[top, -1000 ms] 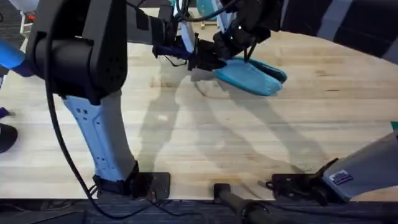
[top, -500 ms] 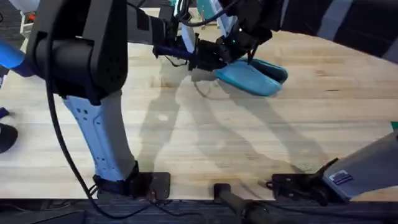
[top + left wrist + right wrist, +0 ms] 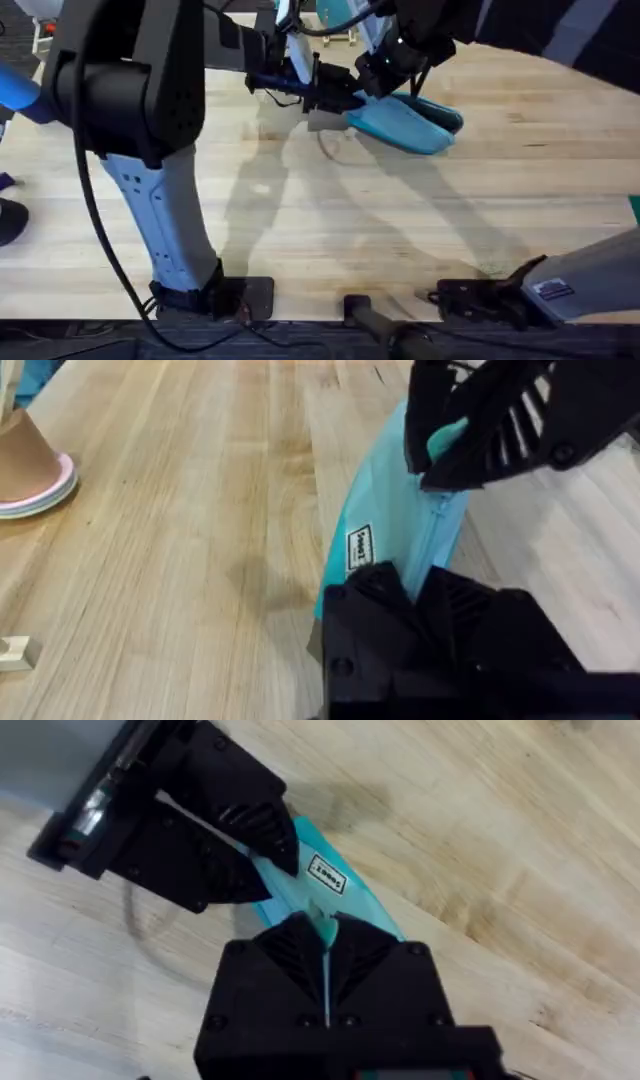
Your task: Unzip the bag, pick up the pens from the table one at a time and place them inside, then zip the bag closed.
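The elongated teal-blue soft fabric pouch (image 3: 408, 122) lies on the far part of the light wooden butcher-block desk (image 3: 400, 230), with both arms meeting at its far-left end. The left claw (image 3: 415, 595) is pinched shut on that end of the pouch, close to the small white label (image 3: 359, 547); judging by the task, it serves as an anchor so the fabric does not slide when the zipper is pulled. The right claw (image 3: 322, 935) has its 2 black fingers pressed together over a thin teal strip along the zipper line, most likely the zipper tab, though the tab itself is buried between the pads and cannot be made out. Seen from the left wrist, the right claw (image 3: 450, 445) sits a little farther along the seam with teal material between its fingers.

Whether the zipper is open at all is hard to tell, since both claws cover the seam's start. No pens can be picked out; the arms block much of the far desk. A brown cone on a pale plate (image 3: 30, 470) stands well apart.
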Robot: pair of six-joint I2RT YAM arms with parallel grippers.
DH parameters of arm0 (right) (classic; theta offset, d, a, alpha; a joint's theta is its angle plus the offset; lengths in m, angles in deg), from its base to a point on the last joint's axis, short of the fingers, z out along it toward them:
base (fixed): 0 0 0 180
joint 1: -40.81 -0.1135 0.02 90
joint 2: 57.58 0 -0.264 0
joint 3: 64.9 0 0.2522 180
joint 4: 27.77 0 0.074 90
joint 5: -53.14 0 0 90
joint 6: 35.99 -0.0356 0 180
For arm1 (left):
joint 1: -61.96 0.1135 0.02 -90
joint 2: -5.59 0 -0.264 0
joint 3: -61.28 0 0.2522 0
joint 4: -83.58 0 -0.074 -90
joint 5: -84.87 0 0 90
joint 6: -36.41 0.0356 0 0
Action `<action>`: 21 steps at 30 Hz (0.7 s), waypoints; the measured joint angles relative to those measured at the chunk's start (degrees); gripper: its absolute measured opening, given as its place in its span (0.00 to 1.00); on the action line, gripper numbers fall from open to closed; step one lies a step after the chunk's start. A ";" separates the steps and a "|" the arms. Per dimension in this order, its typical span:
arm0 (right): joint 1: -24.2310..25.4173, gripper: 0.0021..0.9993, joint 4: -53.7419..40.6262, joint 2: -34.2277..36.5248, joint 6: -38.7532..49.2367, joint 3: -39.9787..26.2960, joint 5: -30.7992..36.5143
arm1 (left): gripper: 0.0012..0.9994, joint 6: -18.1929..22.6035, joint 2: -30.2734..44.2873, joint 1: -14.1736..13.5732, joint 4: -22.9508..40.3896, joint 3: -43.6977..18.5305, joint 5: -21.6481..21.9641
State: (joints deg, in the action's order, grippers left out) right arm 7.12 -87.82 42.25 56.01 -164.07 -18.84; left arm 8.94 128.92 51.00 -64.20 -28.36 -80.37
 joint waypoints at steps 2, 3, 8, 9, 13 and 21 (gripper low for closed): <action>0.00 0.03 -0.11 -0.02 0.05 0.00 0.03 | 0.04 0.00 0.00 0.00 0.00 0.00 -0.17; 0.00 0.03 -0.23 0.00 0.16 0.00 0.04 | 0.04 0.00 0.00 0.02 0.00 0.00 -0.21; 0.00 0.03 -0.91 0.00 1.47 0.00 0.18 | 0.04 0.00 0.00 0.07 0.04 0.00 -0.40; 0.00 0.03 -0.94 -0.01 1.82 0.00 0.19 | 0.04 0.00 0.00 0.07 0.10 0.00 -0.45; 0.00 0.03 -1.20 -0.04 3.14 0.00 0.17 | 0.04 0.00 0.00 0.07 0.14 0.00 -0.60; 1.04 0.03 0.36 -4.96 4.07 5.14 0.02 | 0.04 0.00 0.00 0.09 0.15 0.00 -1.87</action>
State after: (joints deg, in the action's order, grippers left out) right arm 8.16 -87.46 37.29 60.07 -158.93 -18.82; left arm 8.94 128.92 51.08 -64.05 -28.35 -82.23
